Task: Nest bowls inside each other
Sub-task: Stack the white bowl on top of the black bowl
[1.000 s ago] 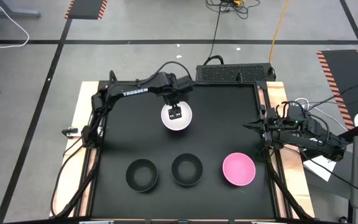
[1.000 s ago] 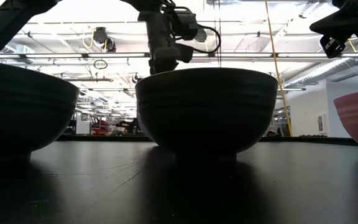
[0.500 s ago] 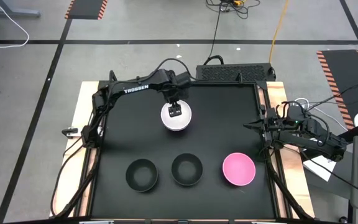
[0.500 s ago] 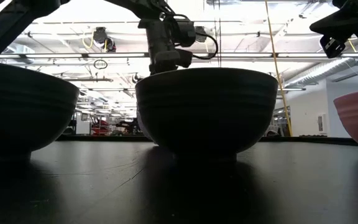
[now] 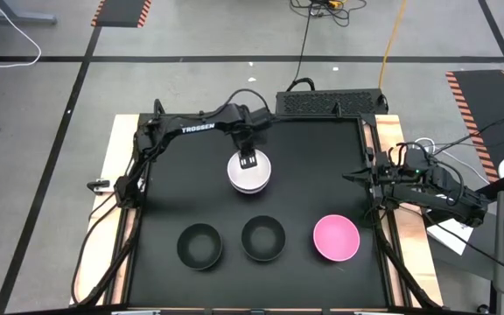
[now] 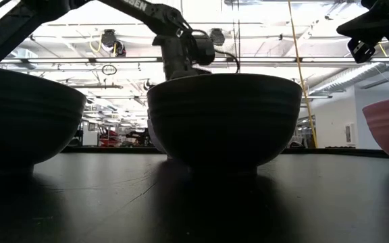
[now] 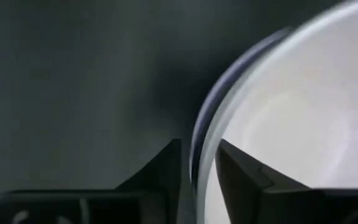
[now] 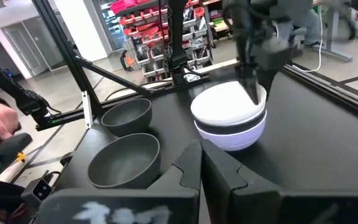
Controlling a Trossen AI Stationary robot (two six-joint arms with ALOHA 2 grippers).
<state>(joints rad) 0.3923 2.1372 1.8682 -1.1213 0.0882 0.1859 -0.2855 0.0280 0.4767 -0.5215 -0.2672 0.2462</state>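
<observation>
We see the left gripper (image 5: 248, 161) pinching the white bowl's (image 5: 250, 178) upper rim; both wrist views show lavender (image 7: 199, 146) beneath.

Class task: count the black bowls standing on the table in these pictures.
2. One black bowl sits near the table's front left, the other black bowl just right of it. A third could hide in the white stack.
</observation>
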